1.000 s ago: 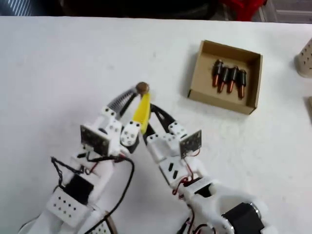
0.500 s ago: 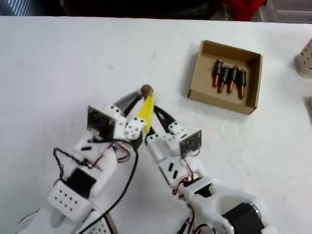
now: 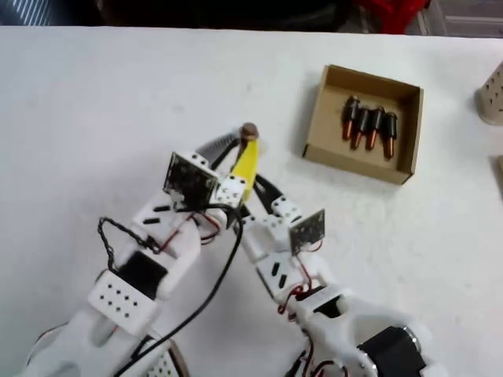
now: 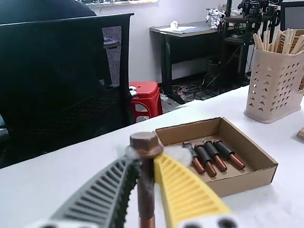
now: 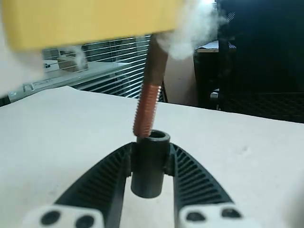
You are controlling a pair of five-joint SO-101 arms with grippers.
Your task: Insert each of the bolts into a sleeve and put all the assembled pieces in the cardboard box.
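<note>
left gripper (image 3: 245, 142) pinching bolt (image 3: 249, 130) upright mid-table, head up, threaded tip at the mouth of sleeve (image 5: 149, 175), sleeve clamped upright between right gripper (image 5: 150, 156) fingers, cardboard box (image 3: 318, 129) far right, four assembled pieces (image 3: 368, 126) lying inside side by side

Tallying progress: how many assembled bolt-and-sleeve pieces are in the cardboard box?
4 copper bolts in black sleeves, lying side by side on the floor of the open brown cardboard box; none appears hidden.
</note>
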